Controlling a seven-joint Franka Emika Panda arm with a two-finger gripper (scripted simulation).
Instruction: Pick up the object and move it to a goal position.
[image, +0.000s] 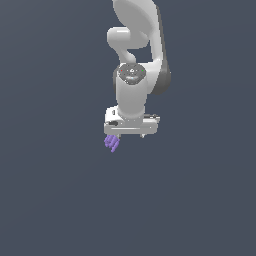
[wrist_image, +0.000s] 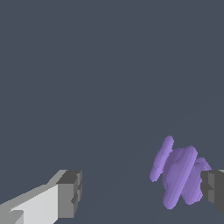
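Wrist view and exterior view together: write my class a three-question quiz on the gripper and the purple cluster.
1. True or false: the gripper is shut tight on the purple cluster.
2. In the wrist view, the cluster sits: A) midway between the fingers, B) close beside one finger, C) outside both.
3. Fill in: in the exterior view the cluster shows just below the gripper's ___ end.

Key: 1 false, the fingers stand wide apart; 2 B; 3 left.

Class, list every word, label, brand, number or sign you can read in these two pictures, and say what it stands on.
None: no readable text shows on the white robot arm, the white gripper with dark grey pads, the small purple lumpy cluster or the plain dark grey background.
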